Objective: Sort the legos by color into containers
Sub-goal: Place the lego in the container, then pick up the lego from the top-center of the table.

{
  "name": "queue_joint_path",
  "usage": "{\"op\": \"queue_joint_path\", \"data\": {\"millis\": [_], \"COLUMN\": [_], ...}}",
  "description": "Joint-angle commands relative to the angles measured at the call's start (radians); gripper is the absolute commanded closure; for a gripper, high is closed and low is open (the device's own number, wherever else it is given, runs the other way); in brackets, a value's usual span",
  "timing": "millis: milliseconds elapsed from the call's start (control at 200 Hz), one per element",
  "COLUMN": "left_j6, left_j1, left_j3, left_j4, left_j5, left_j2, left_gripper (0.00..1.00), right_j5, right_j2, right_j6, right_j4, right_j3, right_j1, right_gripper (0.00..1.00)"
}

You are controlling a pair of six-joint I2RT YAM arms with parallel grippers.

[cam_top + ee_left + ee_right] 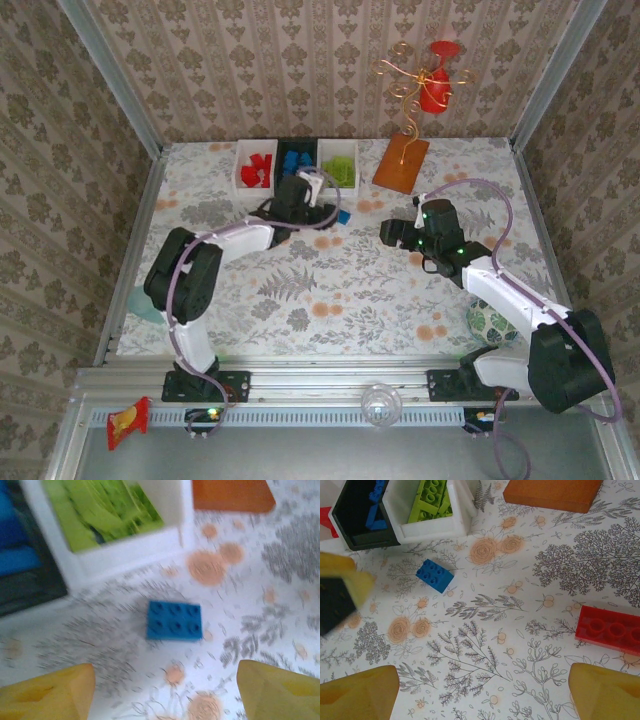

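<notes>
Three bins stand in a row at the back: a white bin (240, 170) of red legos, a black bin (295, 160) of blue legos, and a white bin (338, 165) of lime green legos. One blue brick (174, 621) lies loose on the cloth in front of the green bin (125, 550). My left gripper (165, 690) hovers open just short of it, with nothing between its fingers. A red brick (610, 629) lies to the right of my open, unloaded right gripper (482, 690). The blue brick (435, 575) lies ahead to its left.
An orange flat board (402, 162) lies right of the bins. On it stands a gold wire holder with a red goblet (435, 85). A patterned ball (490, 322) sits by the right arm. A teal object (140, 300) lies at the table's left edge.
</notes>
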State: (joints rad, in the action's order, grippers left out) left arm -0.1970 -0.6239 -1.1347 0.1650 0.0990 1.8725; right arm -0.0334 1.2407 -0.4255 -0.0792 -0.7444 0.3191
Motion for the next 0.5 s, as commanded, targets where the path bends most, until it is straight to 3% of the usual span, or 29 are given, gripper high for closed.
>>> {"op": "queue_joint_path", "data": {"millis": [0, 240, 495], "left_j6": [0.06, 0.131, 0.136], "left_j1": [-0.003, -0.025, -0.025], "left_j3": [-0.034, -0.217, -0.338], "left_j4": [0.033, -0.12, -0.212], "left_j5": [0.043, -0.015, -0.03], "left_j2": [0.056, 0.216, 0.32], "left_gripper": [0.22, 0.15, 0.18], "right_j5": [0.012, 0.012, -0.08], "right_j2": [-0.016, -0.031, -0.033], "right_j6": [-0.013, -0.015, -0.031], "right_j4": [0.0, 0.001, 0.049], "right_j3": [-0.001, 0.007, 0.049], "right_j1": [0.005, 0.004, 0.008], "right_gripper": [0.11, 0.11, 0.11]}}
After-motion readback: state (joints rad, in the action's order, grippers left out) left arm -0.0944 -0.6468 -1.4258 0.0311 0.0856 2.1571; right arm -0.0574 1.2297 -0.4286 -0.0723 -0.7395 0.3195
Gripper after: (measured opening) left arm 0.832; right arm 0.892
